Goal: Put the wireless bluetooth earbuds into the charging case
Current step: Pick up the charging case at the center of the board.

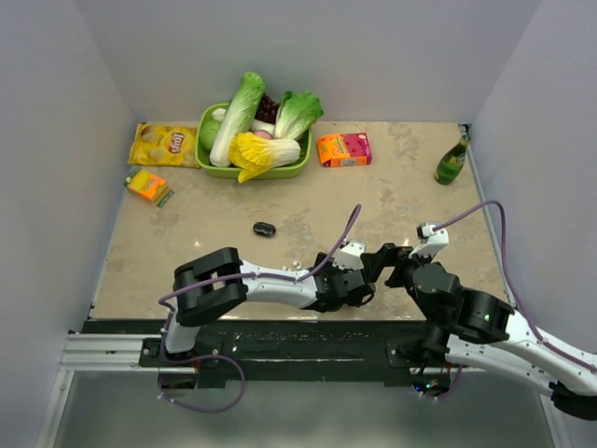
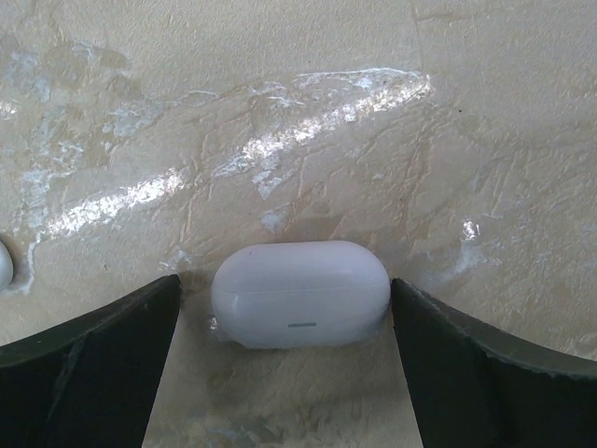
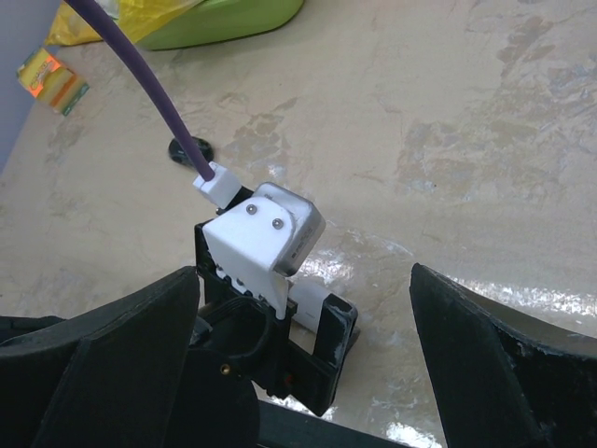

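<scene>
- Charging case (image 2: 300, 294): lies on the table (image 2: 280, 112) with its lid closed, seam and front slot towards the left wrist camera. In the top view the left arm hides it.
- Left gripper (image 2: 284, 373): lowered over the case with the jaws wide, one on each side. One finger (image 2: 485, 373) touches the case's end. The other finger (image 2: 93, 373) stands just beside the opposite end, with a sliver of shadowed table between, so the case is bracketed and not clamped.
- Earbud (image 2: 4, 266): only a white edge shows, on the table well off the case's end, beyond the non-touching finger.
- Right gripper (image 3: 303, 275): jaws wide, holding nothing, facing the left wrist just beside the case.
- Small black oval object (image 1: 264, 229): on the table, farther back than the case — well apart from it.
</scene>
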Robot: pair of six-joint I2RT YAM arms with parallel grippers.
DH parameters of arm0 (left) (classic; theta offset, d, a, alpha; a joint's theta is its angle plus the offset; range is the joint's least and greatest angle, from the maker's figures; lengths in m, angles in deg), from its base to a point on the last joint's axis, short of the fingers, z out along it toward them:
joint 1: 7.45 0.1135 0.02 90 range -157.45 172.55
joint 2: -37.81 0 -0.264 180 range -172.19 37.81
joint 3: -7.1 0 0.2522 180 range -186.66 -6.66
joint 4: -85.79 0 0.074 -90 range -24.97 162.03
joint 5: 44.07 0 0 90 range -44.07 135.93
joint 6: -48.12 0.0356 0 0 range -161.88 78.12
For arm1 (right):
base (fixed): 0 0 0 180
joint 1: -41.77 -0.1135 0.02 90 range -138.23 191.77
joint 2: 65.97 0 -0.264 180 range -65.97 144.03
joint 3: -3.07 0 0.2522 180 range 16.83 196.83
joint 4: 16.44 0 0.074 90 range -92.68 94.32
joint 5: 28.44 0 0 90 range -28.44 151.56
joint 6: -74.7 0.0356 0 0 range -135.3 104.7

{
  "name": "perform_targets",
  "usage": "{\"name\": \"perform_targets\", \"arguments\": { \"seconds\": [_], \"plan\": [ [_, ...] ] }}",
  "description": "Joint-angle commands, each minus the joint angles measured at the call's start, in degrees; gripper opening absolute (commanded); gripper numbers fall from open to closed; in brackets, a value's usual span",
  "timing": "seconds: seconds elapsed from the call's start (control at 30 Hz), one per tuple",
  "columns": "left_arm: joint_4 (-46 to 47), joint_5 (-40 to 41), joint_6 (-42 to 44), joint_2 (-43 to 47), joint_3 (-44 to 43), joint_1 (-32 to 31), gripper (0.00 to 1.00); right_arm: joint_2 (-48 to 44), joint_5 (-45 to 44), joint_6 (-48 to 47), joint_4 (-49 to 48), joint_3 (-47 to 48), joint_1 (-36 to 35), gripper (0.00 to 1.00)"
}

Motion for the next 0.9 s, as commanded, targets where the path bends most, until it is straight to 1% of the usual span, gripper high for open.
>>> {"name": "perform_targets", "arguments": {
  "seconds": [0.0,0.37,0.5,0.8,0.87],
  "plan": [
    [-4.1,-1.4,-4.2,-2.1,-1.8,-1.1,0.99,-1.7,-0.2,0.8,0.6,2.3,-0.4,0.98],
    [-8.8,-1.0,-7.9,-5.5,-6.9,-2.2,0.99,-2.3,-0.1,1.0,1.0,1.9,-0.4,0.98],
    [-12.6,-0.7,-9.9,-7.9,-9.1,-2.6,0.97,-2.4,-0.2,1.0,1.0,2.0,-0.4,0.98],
    [-14.3,0.0,-12.1,-7.8,-8.2,-2.6,0.95,-3.1,-0.1,1.2,1.0,1.6,-0.4,0.98],
    [-14.3,-0.2,-12.1,-7.9,-8.1,-2.6,0.93,-3.1,-0.1,1.2,0.9,1.6,-0.4,0.98]
  ]
}}
